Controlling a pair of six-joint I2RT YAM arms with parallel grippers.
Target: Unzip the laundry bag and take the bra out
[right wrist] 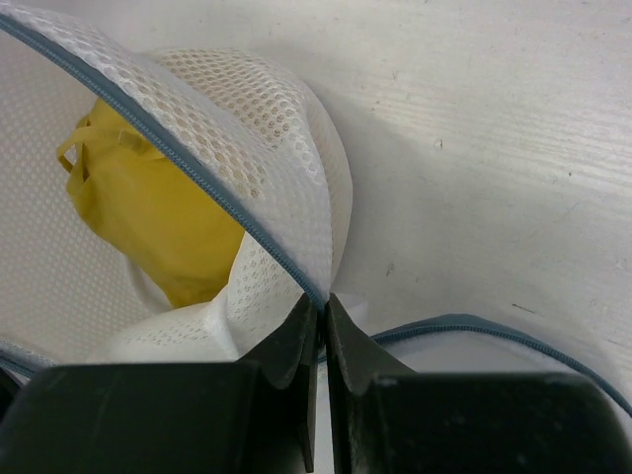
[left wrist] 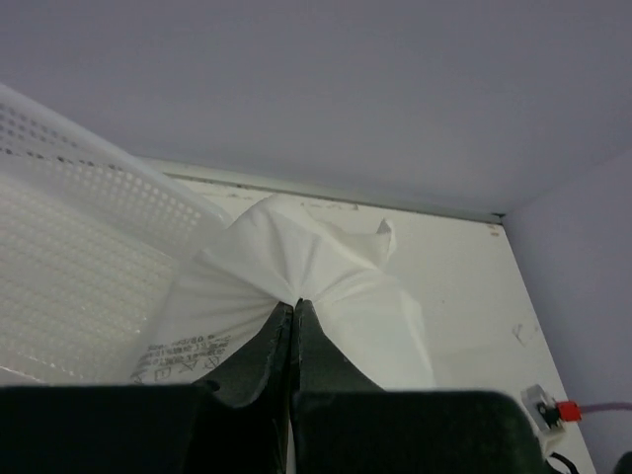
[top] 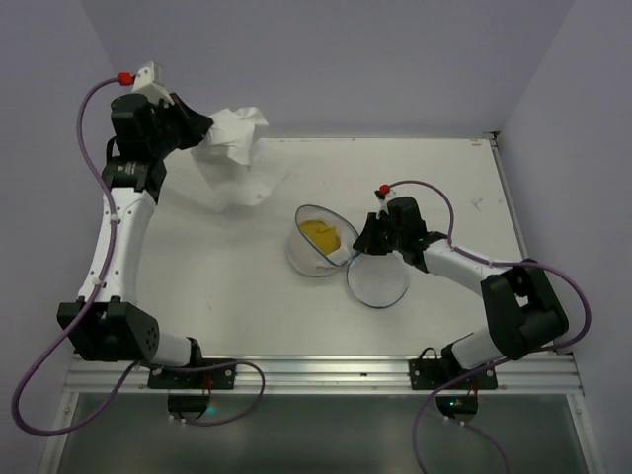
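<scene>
The laundry bag (top: pixel 302 257) lies unzipped in mid-table, its two white mesh halves spread apart. One half tilts up and holds the yellow bra (top: pixel 320 233); the other half (top: pixel 377 282) lies flat beside it. In the right wrist view the bra (right wrist: pixel 158 217) sits inside the mesh bowl (right wrist: pixel 267 148). My right gripper (right wrist: pixel 323 298) (top: pixel 357 251) is shut on the grey-blue zipper rim where the halves join. My left gripper (left wrist: pixel 295 302) (top: pixel 204 131) is raised at the far left, shut on a bunch of white fabric (left wrist: pixel 296 257).
The white fabric (top: pixel 237 153) hangs from the left gripper and carries a printed care label. A white lattice basket wall (left wrist: pixel 69 257) shows at the left of the left wrist view. The back wall stands close behind.
</scene>
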